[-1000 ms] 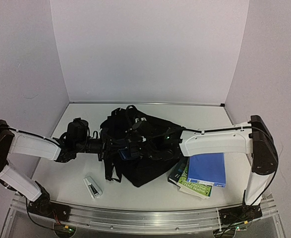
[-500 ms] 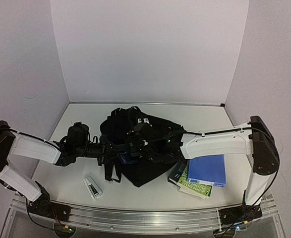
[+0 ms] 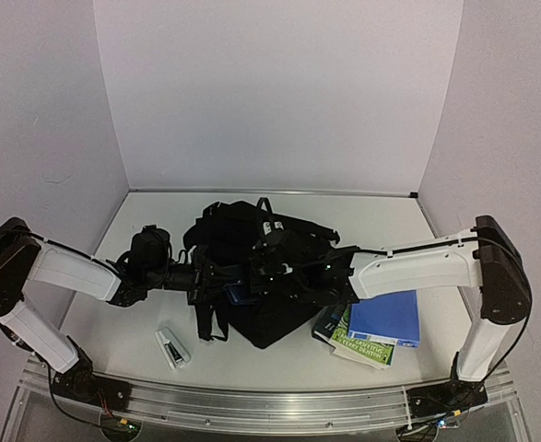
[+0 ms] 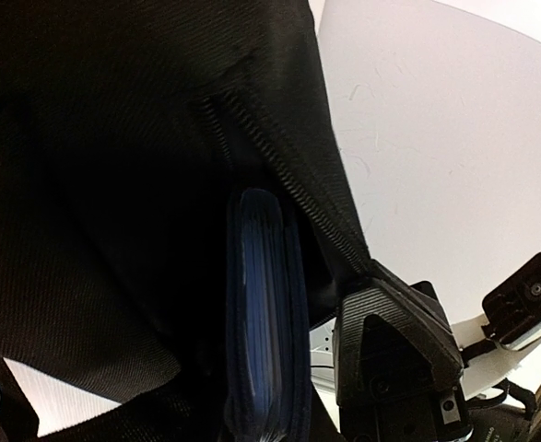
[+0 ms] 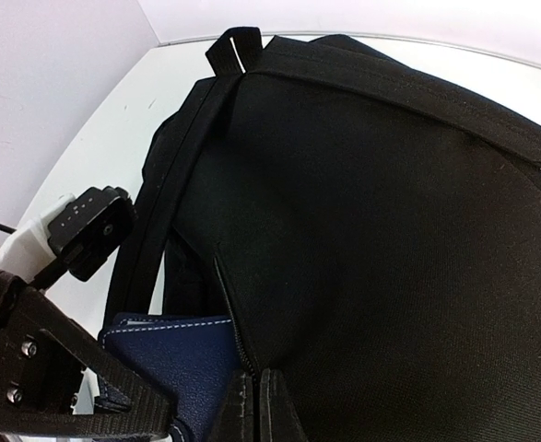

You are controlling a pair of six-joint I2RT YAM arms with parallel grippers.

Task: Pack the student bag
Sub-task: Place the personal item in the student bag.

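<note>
The student bag (image 3: 270, 308), a big black backpack, lies in the middle of the table. My left gripper (image 3: 224, 284) reaches in from the left, shut on a navy wallet (image 3: 242, 294). In the left wrist view the wallet (image 4: 265, 313) stands edge-on, partly inside a zipped opening of the bag (image 4: 113, 184). My right gripper (image 5: 263, 405) is shut on the bag's zipper edge (image 5: 229, 313), right beside the wallet (image 5: 173, 364). One left finger (image 5: 58, 368) lies across the wallet's near face. The right gripper (image 4: 376, 295) also shows in the left wrist view, pinching the fabric.
A blue folder (image 3: 385, 316) lies on green-covered books (image 3: 348, 341) to the right of the bag. A small white device (image 3: 170, 348) sits near the front left. Bag straps (image 3: 205, 318) trail toward the front. Walls enclose the table at the back and on both sides.
The left arm has pushed slightly right with the wallet. The right arm has shifted slightly right while still holding the bag fabric, whose top has moved a little.
</note>
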